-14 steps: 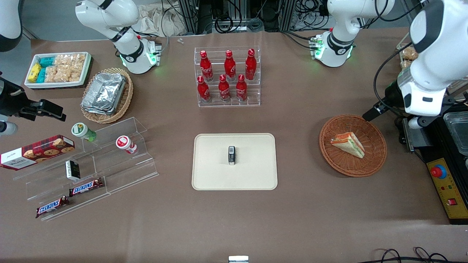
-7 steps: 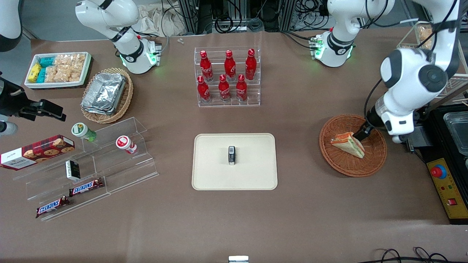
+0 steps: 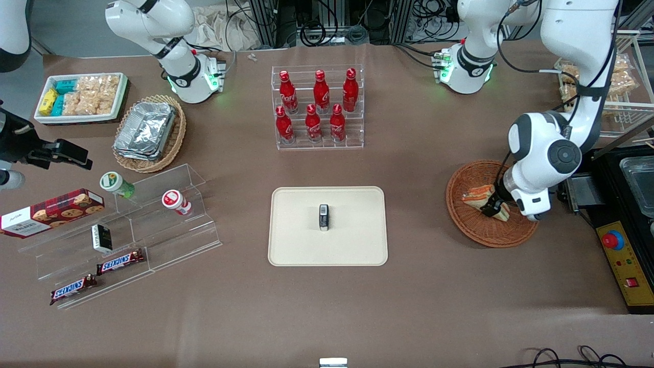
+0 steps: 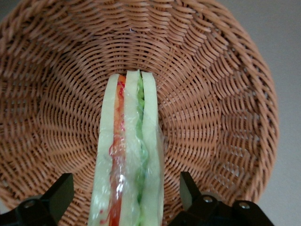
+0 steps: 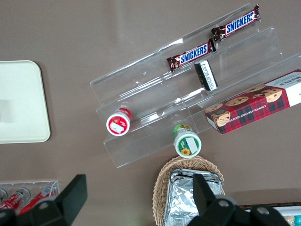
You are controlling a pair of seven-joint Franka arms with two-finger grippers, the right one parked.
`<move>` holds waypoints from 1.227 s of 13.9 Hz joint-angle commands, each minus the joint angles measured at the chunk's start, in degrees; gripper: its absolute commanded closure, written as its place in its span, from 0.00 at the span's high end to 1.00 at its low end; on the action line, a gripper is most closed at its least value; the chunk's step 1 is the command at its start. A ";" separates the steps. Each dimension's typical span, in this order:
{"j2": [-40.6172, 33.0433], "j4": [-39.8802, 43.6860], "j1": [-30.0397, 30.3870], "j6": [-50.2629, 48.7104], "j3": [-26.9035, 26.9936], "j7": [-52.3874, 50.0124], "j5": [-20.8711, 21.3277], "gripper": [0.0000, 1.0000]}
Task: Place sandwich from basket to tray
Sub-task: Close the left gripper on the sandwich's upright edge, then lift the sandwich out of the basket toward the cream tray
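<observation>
Between the 2 black fingers (image 4: 59,193) of the gripper (image 4: 127,200), which stand apart on either side of it without visibly touching, sits the sandwich (image 4: 129,160). It rests on edge in the basket (image 4: 221,117), a wedge of 3 pale bread slices wrapped in clear film, with an orange-red filling layer toward one finger and a green layer toward the other. The reddish-brown woven wicker of the basket rises around both fingers. From the front, the gripper (image 3: 494,207) hangs low over the sandwich (image 3: 477,196) inside the basket (image 3: 467,225), toward the working arm's end of the table. The cream tray (image 3: 306,245) lies well apart from the fingers, at the table's middle, carrying 1 small dark object (image 3: 323,217).
</observation>
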 commanded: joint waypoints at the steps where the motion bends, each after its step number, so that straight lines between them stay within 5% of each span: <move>1: 3.15 0.78 -0.15 3.00 0.08 -1.27 -0.55 0.60; 2: 3.42 0.78 -0.15 3.27 0.08 -1.19 -0.73 0.07; 3: 3.51 0.96 -0.15 3.27 0.08 -0.49 -0.73 0.00; 7: -0.69 1.23 -0.24 1.18 0.08 1.44 -0.55 0.00; 12: -13.87 6.06 -0.85 -18.61 -1.05 14.96 -0.55 0.00; 17: -15.13 10.27 -0.15 -19.67 -17.38 25.77 0.24 0.00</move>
